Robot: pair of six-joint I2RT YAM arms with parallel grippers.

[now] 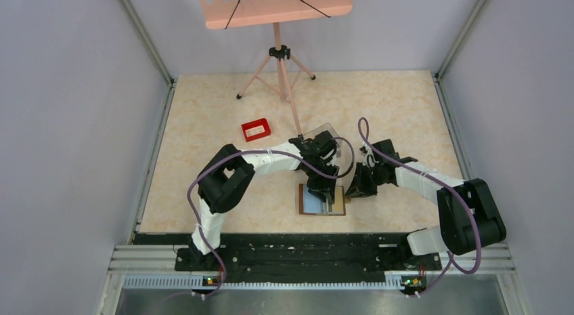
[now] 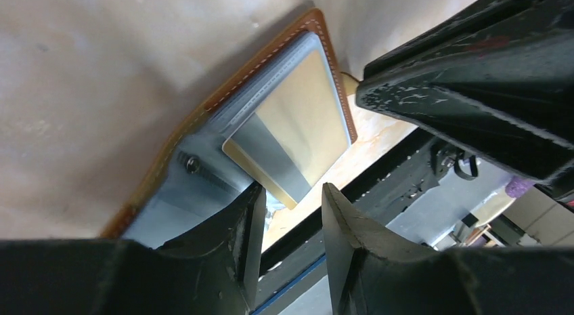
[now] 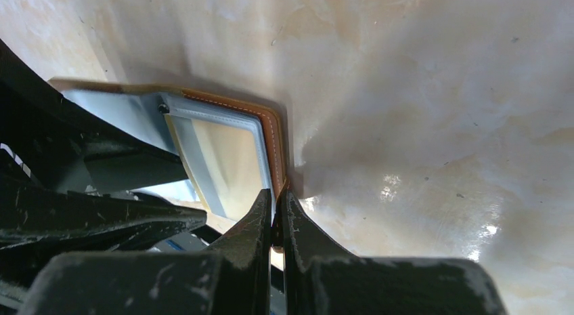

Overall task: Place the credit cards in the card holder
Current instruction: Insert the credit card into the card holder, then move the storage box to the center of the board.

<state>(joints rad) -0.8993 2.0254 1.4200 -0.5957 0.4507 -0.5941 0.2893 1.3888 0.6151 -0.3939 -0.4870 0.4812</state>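
The right hand is clamped on the right edge of the card holder. The left hand, jaws apart, hovers at the protruding end of the tan card.

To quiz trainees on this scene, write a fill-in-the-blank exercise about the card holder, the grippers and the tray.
The card holder lies ___ on the table. The gripper pinching its edge is the ___ one. The card in its clear sleeve is ___ in colour. The small tray farther back is ___.
Missing words: open; right; tan-yellow; red.
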